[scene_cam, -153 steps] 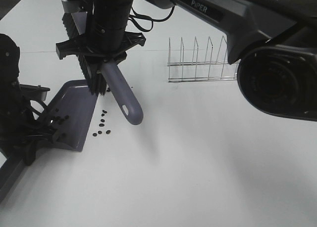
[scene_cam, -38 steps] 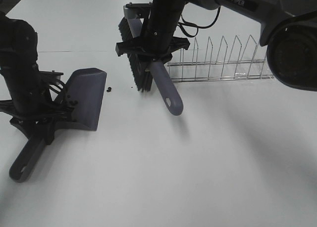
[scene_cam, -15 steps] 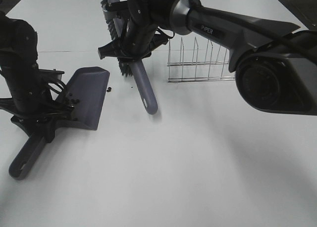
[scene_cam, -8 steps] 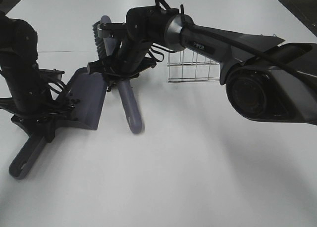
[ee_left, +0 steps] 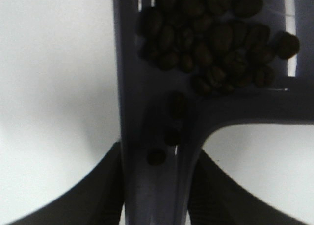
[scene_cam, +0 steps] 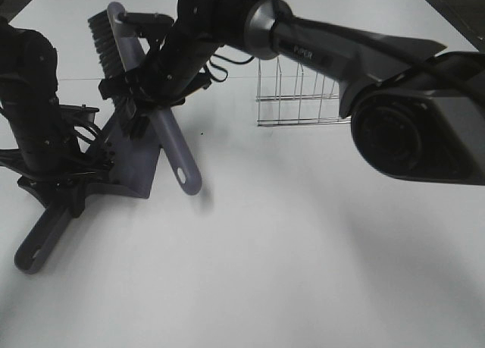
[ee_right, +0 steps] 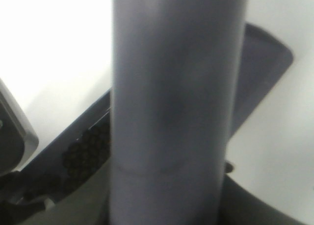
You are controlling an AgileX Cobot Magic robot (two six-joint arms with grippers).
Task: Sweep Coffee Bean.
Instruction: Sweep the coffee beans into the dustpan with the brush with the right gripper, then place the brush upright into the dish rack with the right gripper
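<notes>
1. The pan (scene_cam: 142, 160) sits on the table (scene_cam: 318, 257) at the left of the overhead frame. Its handle points to the lower left corner and its mouth faces upper right.
2. The left gripper (scene_cam: 59, 199) is clenched on the pan's handle, where the handle meets the tray. In the left wrist view its dark fingers (ee_left: 93, 190) flank that handle.
3. The beans (ee_left: 216, 38) lie heaped inside the pan, against its back wall by the handle. A few sit singly in the handle's groove.
4. The right gripper (scene_cam: 148, 90) reaches across to the upper left and grasps the brush (scene_cam: 173, 143) partway along its stem.
5. The brush slants over the pan's mouth, with its bristles up at the upper left and its handle end down to the right on the table side. I cannot tell whether it touches the pan.
6. In the right wrist view the brush stem fills the middle.
7. A wire rack (scene_cam: 299, 98) stands at upper centre, well apart from the pan.
</notes>
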